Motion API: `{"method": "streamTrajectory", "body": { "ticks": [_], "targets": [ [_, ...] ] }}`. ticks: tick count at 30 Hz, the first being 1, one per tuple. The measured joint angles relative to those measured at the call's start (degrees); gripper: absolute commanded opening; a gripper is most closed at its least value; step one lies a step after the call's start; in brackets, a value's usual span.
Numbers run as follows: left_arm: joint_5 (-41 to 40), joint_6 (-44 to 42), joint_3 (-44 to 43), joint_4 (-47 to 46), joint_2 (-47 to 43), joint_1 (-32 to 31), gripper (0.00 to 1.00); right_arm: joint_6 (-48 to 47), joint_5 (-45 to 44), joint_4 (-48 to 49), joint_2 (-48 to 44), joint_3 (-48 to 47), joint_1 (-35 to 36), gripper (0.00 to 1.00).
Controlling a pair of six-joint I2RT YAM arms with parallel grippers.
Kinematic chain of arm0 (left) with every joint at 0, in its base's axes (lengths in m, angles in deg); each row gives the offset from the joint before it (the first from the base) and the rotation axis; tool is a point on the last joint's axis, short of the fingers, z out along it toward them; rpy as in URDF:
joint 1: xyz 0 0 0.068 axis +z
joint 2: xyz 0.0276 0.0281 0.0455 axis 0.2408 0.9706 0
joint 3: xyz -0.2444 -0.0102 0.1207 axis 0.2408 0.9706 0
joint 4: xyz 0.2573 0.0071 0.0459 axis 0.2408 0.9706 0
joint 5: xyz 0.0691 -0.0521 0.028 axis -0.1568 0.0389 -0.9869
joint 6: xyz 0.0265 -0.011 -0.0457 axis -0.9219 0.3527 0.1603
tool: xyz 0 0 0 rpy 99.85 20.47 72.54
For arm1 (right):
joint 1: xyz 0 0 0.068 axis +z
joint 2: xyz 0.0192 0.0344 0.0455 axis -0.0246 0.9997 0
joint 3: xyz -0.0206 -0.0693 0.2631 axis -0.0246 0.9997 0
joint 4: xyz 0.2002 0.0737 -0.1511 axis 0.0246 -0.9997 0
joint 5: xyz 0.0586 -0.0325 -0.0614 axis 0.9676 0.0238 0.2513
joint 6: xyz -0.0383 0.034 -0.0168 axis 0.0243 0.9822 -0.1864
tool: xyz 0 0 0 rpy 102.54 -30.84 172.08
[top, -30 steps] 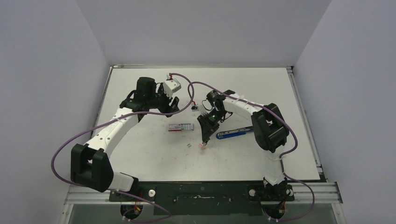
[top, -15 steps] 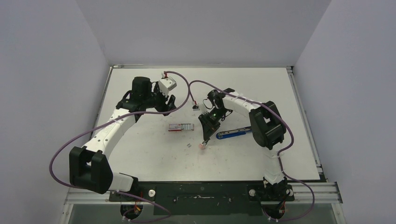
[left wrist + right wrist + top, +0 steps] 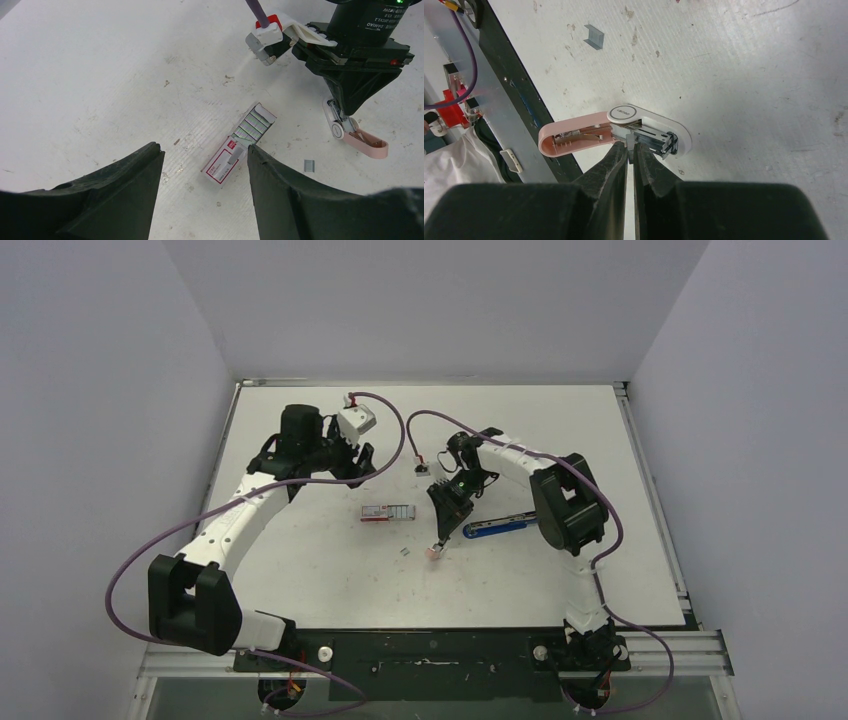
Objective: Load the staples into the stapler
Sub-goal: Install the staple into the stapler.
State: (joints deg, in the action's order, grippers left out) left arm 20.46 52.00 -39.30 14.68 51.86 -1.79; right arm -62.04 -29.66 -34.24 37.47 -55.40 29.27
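A small pink-and-white stapler [image 3: 624, 125] lies open on the table, pink lid swung aside and metal magazine [image 3: 656, 140] bared; it also shows in the top view [image 3: 432, 552]. My right gripper [image 3: 630, 145] points down at it, shut on a small grey metal piece that looks like a short staple strip, at the magazine's hinge end. The red-and-white staple box [image 3: 222, 165] lies open with silvery strips [image 3: 255, 124] inside. My left gripper [image 3: 205, 147] is open and empty, high above the box. A slim blue stapler [image 3: 497, 528] lies beside the right arm.
A loose short staple strip [image 3: 309, 165] lies on the table between the box and the pink stapler, also in the right wrist view [image 3: 593, 36]. Purple cables [image 3: 400, 430] loop over the table's far middle. The table's dark front rail [image 3: 514, 100] is close to the stapler.
My left arm has drawn back a little, up and to the left, away from the box. The right gripper stays on the pink stapler.
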Motion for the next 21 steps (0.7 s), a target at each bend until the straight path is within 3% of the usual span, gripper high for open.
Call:
{"method": "streamTrajectory", "body": {
  "ticks": [21],
  "targets": [
    [0.31, 0.00, 0.33, -0.39, -0.33, 0.20, 0.61, 2.64, 0.31, 1.68, 0.00, 1.44, -0.66, 0.05]
  ]
}}
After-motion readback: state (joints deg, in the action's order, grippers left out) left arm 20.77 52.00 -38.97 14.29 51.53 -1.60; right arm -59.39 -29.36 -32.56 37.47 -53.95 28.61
